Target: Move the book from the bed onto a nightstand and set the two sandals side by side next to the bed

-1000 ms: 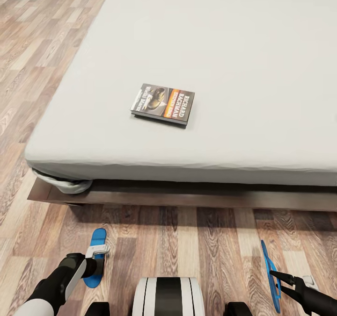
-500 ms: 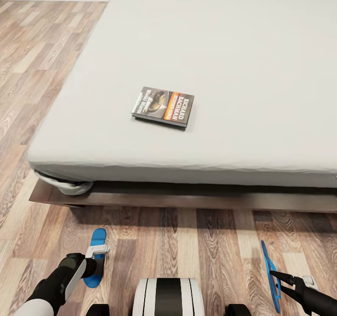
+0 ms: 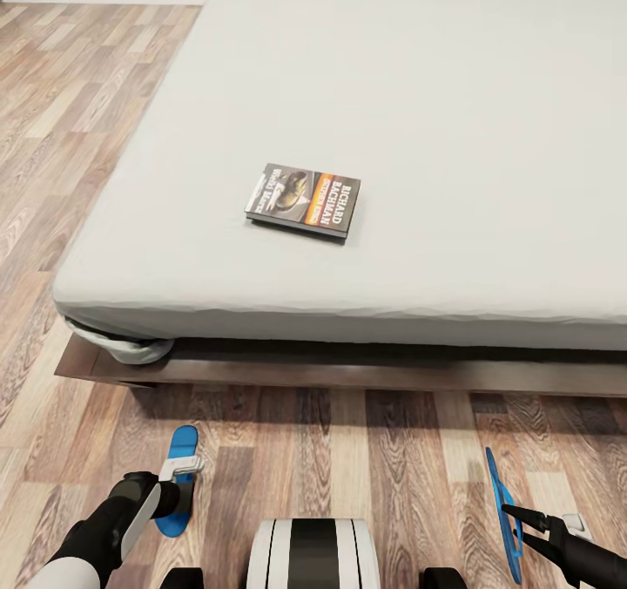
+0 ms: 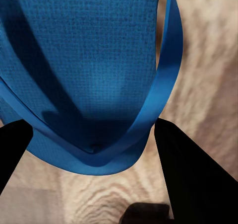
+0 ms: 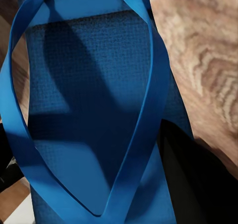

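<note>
Both claws sit low at the near edge of the scene, each at a blue sandal over the wood-plank floor (image 3: 366, 450). On the left, the left gripper (image 4: 91, 134) has its two dark fingers spread wide to either side of the left sandal (image 3: 178, 477), the strap's toe post lying between them; the sandal is pinched, so it reads as held. That sandal is held above the planks near the bed's left corner. On the right, the right gripper (image 3: 514, 519) meets the right sandal (image 3: 502, 511), which stands tilted on its edge; one dark finger (image 5: 191, 174) lies against the sole, but whether the claw is clenched on it cannot be told. The two sandals lie well apart, with the robot's white trunk (image 3: 313, 554) between them. Beyond them stands the bed (image 3: 418, 75), its pale mattress over a dark brown frame. The book (image 3: 303, 199) lies flat on the mattress, toward the near left part, its cover up. White lettering on the cover reads "RICHARD BACHMAN"; the smaller words on the orange band are too fine to read.
</note>
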